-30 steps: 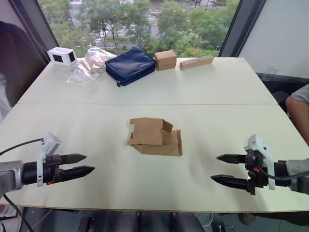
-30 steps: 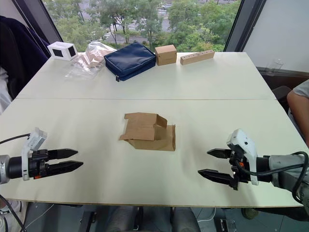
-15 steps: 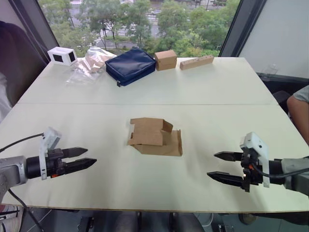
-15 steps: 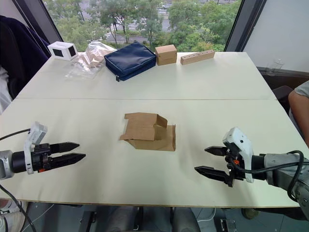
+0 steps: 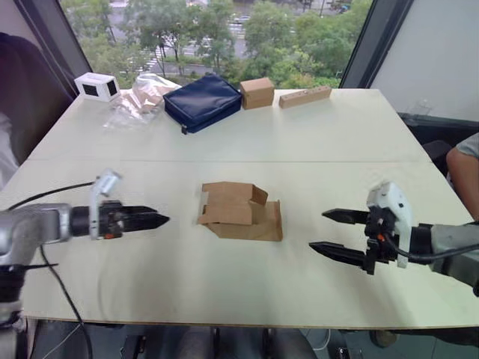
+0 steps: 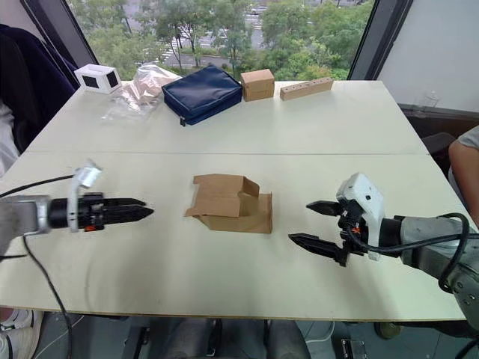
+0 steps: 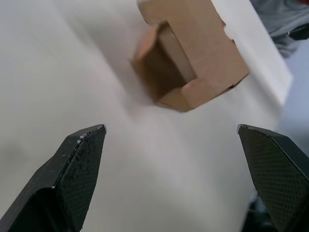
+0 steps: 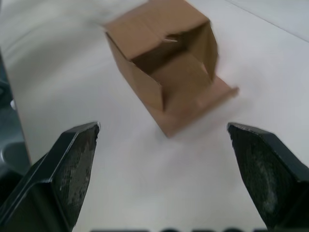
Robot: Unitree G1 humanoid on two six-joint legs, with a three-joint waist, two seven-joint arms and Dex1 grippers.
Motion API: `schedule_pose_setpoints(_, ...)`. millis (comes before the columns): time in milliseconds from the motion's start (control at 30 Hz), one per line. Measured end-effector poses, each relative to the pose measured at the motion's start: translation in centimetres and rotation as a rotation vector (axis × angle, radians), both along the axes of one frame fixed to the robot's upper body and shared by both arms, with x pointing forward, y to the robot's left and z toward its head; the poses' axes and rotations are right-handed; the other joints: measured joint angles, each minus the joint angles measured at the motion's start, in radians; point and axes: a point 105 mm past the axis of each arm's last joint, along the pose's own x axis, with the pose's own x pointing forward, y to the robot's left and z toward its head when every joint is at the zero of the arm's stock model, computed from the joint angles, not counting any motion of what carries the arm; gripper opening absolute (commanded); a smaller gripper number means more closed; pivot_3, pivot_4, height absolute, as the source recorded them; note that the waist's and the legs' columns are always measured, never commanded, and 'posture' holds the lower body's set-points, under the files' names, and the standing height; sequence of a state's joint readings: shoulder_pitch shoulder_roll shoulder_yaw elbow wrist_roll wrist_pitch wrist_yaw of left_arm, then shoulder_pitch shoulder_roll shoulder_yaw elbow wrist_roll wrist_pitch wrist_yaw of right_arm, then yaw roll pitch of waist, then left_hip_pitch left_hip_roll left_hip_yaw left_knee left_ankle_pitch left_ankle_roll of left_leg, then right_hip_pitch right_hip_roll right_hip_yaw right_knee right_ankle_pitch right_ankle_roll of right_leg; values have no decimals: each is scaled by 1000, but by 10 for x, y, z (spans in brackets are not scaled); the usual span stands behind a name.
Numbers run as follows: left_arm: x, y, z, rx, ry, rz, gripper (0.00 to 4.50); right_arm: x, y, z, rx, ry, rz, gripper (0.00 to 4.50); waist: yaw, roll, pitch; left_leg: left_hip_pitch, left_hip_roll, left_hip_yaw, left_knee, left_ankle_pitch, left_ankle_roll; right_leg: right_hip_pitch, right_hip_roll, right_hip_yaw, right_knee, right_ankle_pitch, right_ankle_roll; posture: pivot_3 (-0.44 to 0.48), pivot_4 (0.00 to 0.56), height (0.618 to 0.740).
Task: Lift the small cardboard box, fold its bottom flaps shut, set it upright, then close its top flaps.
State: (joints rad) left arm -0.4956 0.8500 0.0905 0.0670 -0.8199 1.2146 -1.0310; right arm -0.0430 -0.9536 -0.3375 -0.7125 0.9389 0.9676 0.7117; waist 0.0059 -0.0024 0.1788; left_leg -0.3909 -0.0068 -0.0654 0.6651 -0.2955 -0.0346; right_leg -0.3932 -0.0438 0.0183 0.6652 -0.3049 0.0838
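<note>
Left eye view: small cardboard box [image 5: 241, 212] lies on its side on the table [image 5: 224, 284], between both grippers, well apart from each. Left gripper [image 5: 153, 220] points at it, fingers look nearly together here. Right gripper [image 5: 335, 232] spread wide, empty. Step: approach before the lift, nothing gripped.

Left wrist view: fingers [image 7: 77, 159] actually wide apart, empty, box ahead of the tips with an open end facing them.

Right wrist view: wide open, shows the hollow other end and a flap flat on the table. Next likely: close in from both sides, grip walls
</note>
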Motion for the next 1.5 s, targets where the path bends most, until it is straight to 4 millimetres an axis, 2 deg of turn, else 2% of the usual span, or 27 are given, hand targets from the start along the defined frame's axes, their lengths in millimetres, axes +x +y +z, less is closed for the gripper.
schedule_pose_setpoints(167,13,-24,-3,-76,73,0,4471,-1,7,-1,7,-4,-18,4477,-13,0,0,0,0,1,0,0,0,-1,0,1,0,0,0,0,150,740)
schedule_pose_setpoints(300,23,-42,-11,-145,189,11,4471,-6,17,5,12,-38,5,4477,-21,-1,0,0,0,1,1,0,0,-1,0,1,1,0,1,0,150,740)
schedule_pose_setpoints(433,26,-50,-14,-183,251,2,4471,-8,25,8,7,-59,14,4477,-21,-1,0,0,0,1,1,0,0,-1,1,1,2,0,1,0,150,740)
schedule_pose_setpoints(800,38,-67,-23,-217,267,-15,4471,-13,38,9,1,-66,28,4477,-17,-1,0,0,0,1,1,2,-3,-1,-1,1,1,0,1,0,150,740)
schedule_pose_setpoints(933,42,-74,-25,-222,257,-30,3478,-14,42,8,4,-60,24,4500,-18,-1,0,0,0,1,1,2,-3,-1,0,1,1,0,1,0,150,740)
schedule_pose_setpoints(1133,47,-77,-20,-256,240,-47,1014,-12,44,7,1,-59,14,4500,-17,-1,0,0,0,1,1,2,-3,-1,0,1,1,0,1,0,150,740)
schedule_pose_setpoints(1233,47,-83,-19,-279,237,-66,67,-12,44,7,-5,-55,11,4500,-17,-1,0,0,0,1,1,2,-3,-1,-1,1,1,0,1,0,150,740)
schedule_pose_setpoints(1400,44,-86,-15,-314,236,-95,67,-12,44,6,10,-47,4,4500,-17,-1,0,0,0,1,1,2,-3,-1,0,1,1,0,1,0,150,740)
schedule_pose_setpoints(1500,44,-83,-4,-332,176,-116,67,-10,43,11,62,-45,-15,4500,-18,-2,0,0,0,1,1,2,-3,-1,0,1,2,0,1,0,150,740)
